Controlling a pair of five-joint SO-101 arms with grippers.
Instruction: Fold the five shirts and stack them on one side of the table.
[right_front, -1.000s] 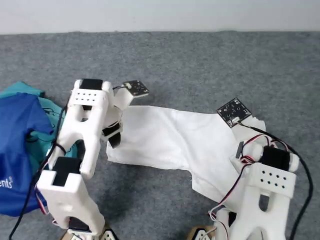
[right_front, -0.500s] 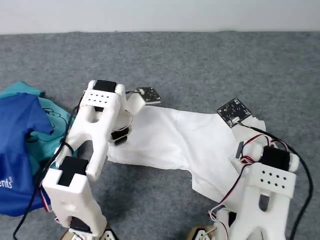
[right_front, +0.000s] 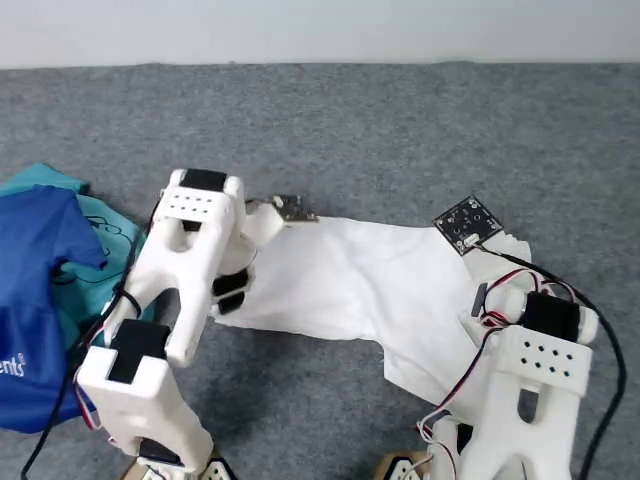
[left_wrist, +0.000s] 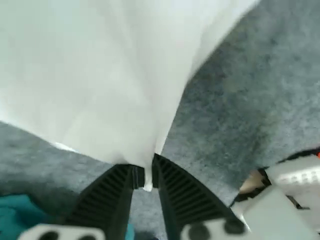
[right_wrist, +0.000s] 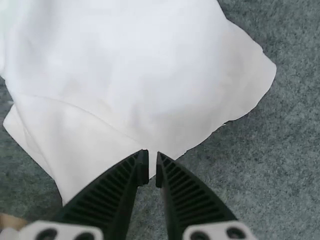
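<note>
We are at the start of folding the white shirt (right_front: 350, 280), one of the five. Our left gripper (left_wrist: 146, 175) is pressed together on a thin edge of the cloth, which is pinched right at its fingertips and fans out ahead of them. Our right gripper (right_wrist: 149, 167) is nearly closed but empty above the shirt's border, and the fabric spreads forward from its tips across the grey table (right_front: 400, 130).

Between the two grippers the shirt lies mostly flat but uneven. It is plain white with soft creases, its outline is ragged, and one edge is doubled over near the right gripper. At the left gripper the cloth looks lifted off the table, hanging taut from the pinch.

The next move, as we judge it, calls for the left gripper to let go of its edge and adjust the cloth alone. The thin cloth could slip or bunch as it does so.

Behind the left arm, well apart from the right gripper, the blue shirt (right_front: 35, 290) lies bunched on a teal shirt (right_front: 105, 235), and neither is folded yet.
</note>
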